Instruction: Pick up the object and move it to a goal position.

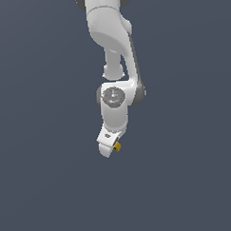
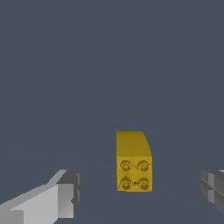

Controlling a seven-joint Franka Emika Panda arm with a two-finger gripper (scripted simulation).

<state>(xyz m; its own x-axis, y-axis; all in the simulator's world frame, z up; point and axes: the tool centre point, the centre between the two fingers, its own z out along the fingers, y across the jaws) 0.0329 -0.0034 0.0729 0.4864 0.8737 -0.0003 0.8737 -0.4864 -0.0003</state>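
Two grey fingertips (image 2: 70,192) flank the yellow block (image 2: 133,161) in the wrist view, one on each side with clear gaps between pads and block, so the gripper (image 2: 140,192) stands wide open and holds nothing. I judge this spacing sets up a squeeze on the block's side faces. Four small round yellow studs mark the block's near face. In the exterior view the block (image 1: 118,147) peeks out just beside the white gripper (image 1: 109,148), at the exterior view's right of it, beneath the Panda arm (image 1: 111,36). Whether it rests on the surface, I cannot tell. Surface and surroundings are one flat slate-blue field (image 1: 44,187); no goal marker shows.
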